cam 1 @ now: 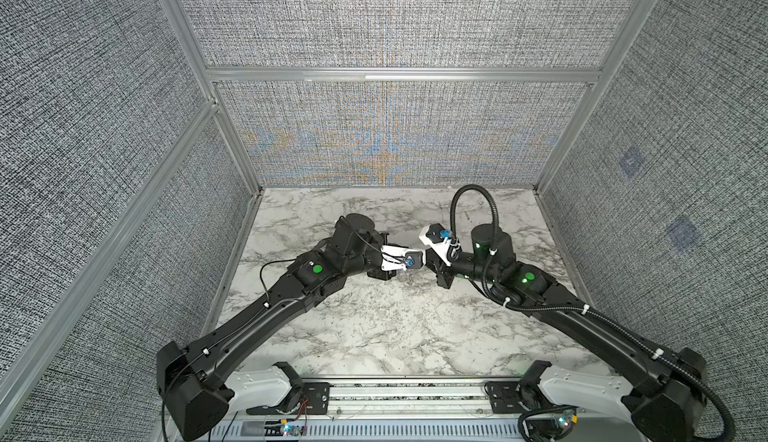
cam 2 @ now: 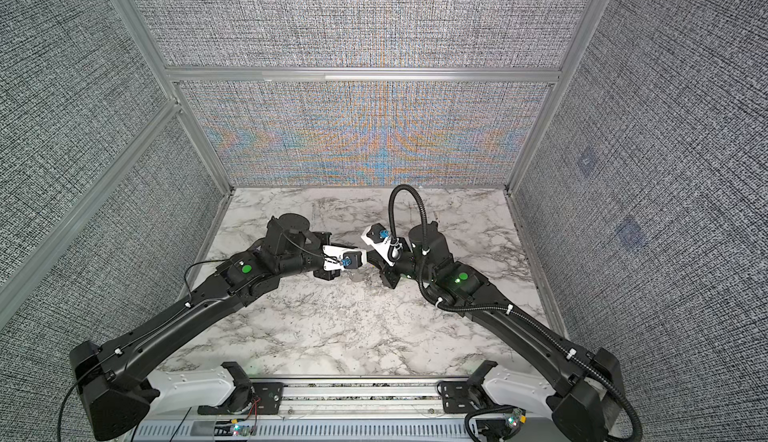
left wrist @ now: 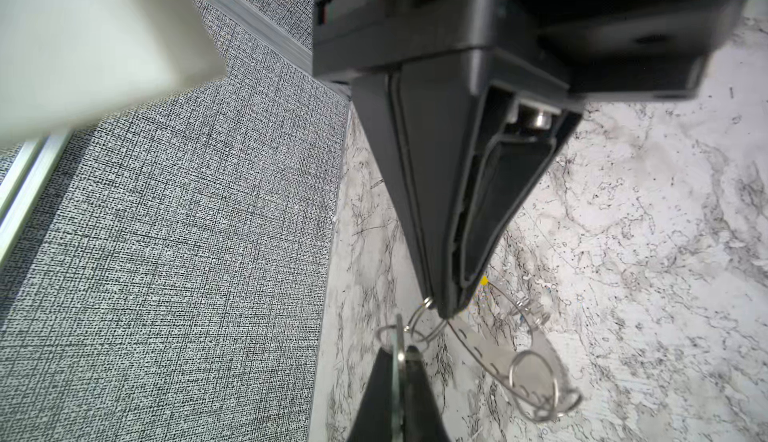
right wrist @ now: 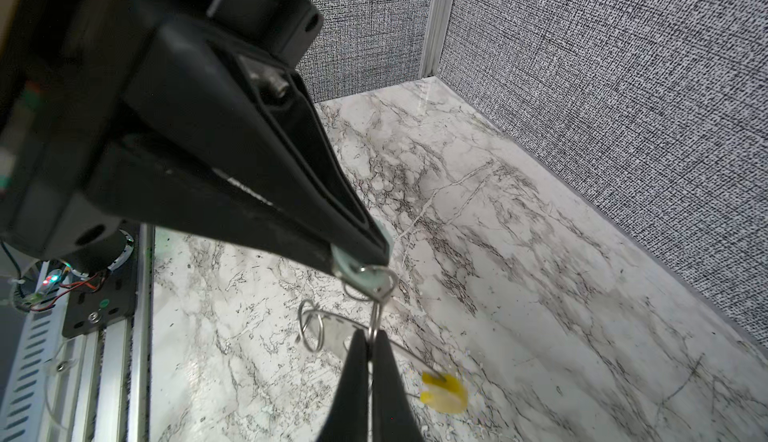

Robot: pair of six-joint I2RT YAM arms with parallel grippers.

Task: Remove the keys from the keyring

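- Nearest me, two black robot arms rise from a rail at the table's front edge and lean inward until their tips meet over the middle of the marble table (cam 1: 374, 328).
- The left gripper is clamped shut on the pale key (right wrist: 360, 271). Only the key's pale head, with its hole, pokes out past the fingertips. The rest of the key lies back between the fingers, along their length.
- A small split ring (right wrist: 376, 278) passes through that hole and runs straight to the other arm.
- The right gripper is also closed, pinching thin wire just beside the key. I cannot tell whether it holds the split ring, the keyring (right wrist: 415, 359), or both.
- The two sets of jaws point at each other, tip to tip, with the split ring as the only link. The key lies on the left arm's side of that link, so I judge that arm must work it off.
- The big hoop hangs away from the right jaws, seen almost edge-on. A second small ring (right wrist: 311, 328) sits on it. No blue key head shows.
- The yellow sleeve (right wrist: 442, 386) hangs lowest, close above the marble.
- Beyond is the grey woven back wall (cam 1: 395, 128).
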